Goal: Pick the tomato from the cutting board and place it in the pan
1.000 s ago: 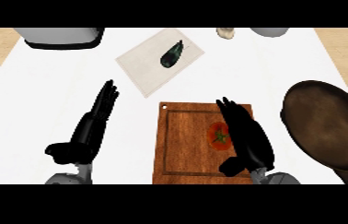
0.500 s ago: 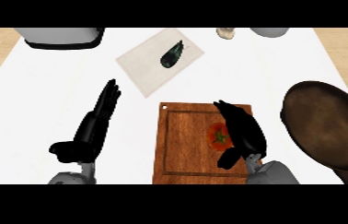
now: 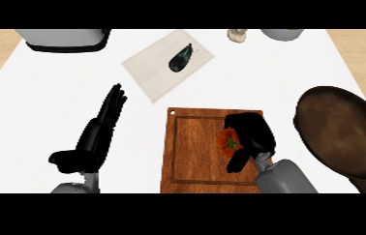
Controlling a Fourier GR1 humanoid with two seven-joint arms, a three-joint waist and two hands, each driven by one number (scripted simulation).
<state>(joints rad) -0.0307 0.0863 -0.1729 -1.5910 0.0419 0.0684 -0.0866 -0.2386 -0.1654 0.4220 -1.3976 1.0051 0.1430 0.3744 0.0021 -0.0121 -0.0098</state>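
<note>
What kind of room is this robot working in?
Most likely a kitchen counter: a wooden cutting board holds a tomato, a dark pan sits at the right, and an eggplant lies on a cloth farther back.

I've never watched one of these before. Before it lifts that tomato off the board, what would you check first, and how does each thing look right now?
1. Tomato is on the cutting board: ok, it sits at the board's right side.
2. Right hand is at the tomato: ok, its fingers curl over the tomato's right side.
3. Grip fully closed round the tomato: cannot tell, the hand hides the far side.
4. Pan is within view and open for placing: ok, it lies to the right of the board, nothing visible inside.
5. Left hand is out of the way: ok, it rests open on the counter left of the board.
6. Eggplant on its cloth is away from the path: ok.
</note>
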